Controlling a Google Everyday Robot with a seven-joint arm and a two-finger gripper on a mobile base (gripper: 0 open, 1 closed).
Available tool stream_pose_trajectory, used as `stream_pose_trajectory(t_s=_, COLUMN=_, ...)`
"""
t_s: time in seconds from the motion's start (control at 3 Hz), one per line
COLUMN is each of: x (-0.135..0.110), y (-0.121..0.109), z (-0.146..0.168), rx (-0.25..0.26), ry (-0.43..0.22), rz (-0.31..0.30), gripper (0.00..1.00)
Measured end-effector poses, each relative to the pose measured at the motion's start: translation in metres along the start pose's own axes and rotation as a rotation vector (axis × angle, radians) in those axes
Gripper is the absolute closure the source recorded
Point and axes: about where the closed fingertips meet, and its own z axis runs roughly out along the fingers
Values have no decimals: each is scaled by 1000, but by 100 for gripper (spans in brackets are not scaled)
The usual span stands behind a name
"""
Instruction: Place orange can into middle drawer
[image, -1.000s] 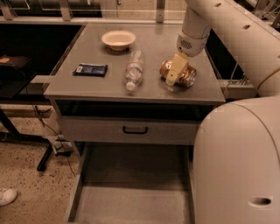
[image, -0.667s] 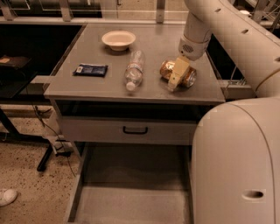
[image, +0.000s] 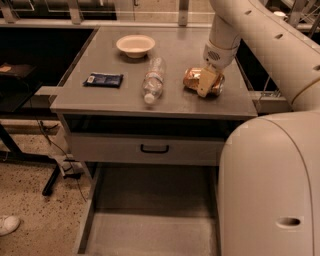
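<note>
The orange can (image: 191, 78) lies on its side on the grey cabinet top (image: 185, 50), near its right front part. My gripper (image: 206, 83) is down on the can from above and straddles its right half, hiding part of it. The can rests on the top. The middle drawer (image: 150, 232) is pulled out below, at the bottom of the view, with a bare grey floor and low side walls.
A clear water bottle (image: 152, 80) lies left of the can. A dark blue packet (image: 103, 79) and a white bowl (image: 135, 45) are further left and back. A shut drawer front with a black handle (image: 154, 148) sits under the top. My white body (image: 270, 185) fills the lower right.
The gripper has shifted very slightly on the can. The can stays in the same place on the top.
</note>
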Motion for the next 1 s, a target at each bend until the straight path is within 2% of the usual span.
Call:
stream_pose_trajectory(t_s=0.67, x=0, y=0, z=0, rx=0, ry=0, rz=0, gripper=89)
stream_pose_trajectory(t_s=1.0, x=10, y=5, z=-6, rx=14, ry=-5, rz=5, gripper=100)
